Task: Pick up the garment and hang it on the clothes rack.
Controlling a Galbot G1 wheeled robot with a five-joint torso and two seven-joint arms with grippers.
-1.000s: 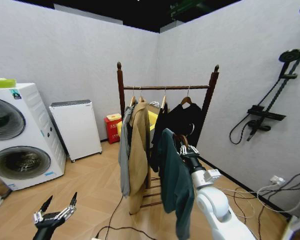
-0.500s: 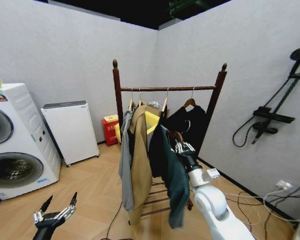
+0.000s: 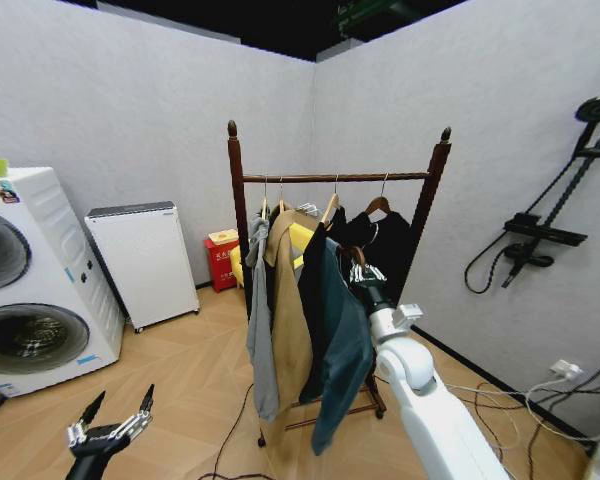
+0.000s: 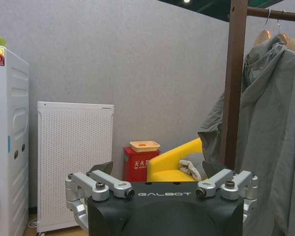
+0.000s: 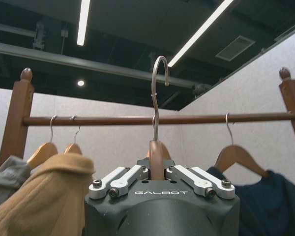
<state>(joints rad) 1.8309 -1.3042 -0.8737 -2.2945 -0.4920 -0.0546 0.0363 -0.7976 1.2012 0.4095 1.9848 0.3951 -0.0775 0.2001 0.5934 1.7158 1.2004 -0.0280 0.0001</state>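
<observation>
The teal garment [image 3: 342,335] hangs from a brown wooden hanger [image 5: 156,153], and my right gripper [image 3: 363,276] is shut on the hanger's neck. It hangs just in front of the clothes rack [image 3: 335,177], below the top bar and against the coats there. In the right wrist view the metal hook [image 5: 160,73] rises past the top bar [image 5: 113,120], between the other hangers; I cannot tell whether it touches the bar. My left gripper [image 3: 110,430] stays low at the left, open and holding nothing, as its spread fingers [image 4: 105,181] show.
A grey hooded coat [image 3: 262,330], a tan coat [image 3: 286,320] and dark garments [image 3: 390,245] hang on the rack. A washing machine [image 3: 25,285], a white appliance [image 3: 145,260] and a red box [image 3: 223,256] stand along the left wall. Shower fittings [image 3: 540,232] and floor cables [image 3: 520,395] are right.
The view has shifted and the rack looms nearer. My right arm has lifted the teal garment up and in toward the rack. The left arm holds its place.
</observation>
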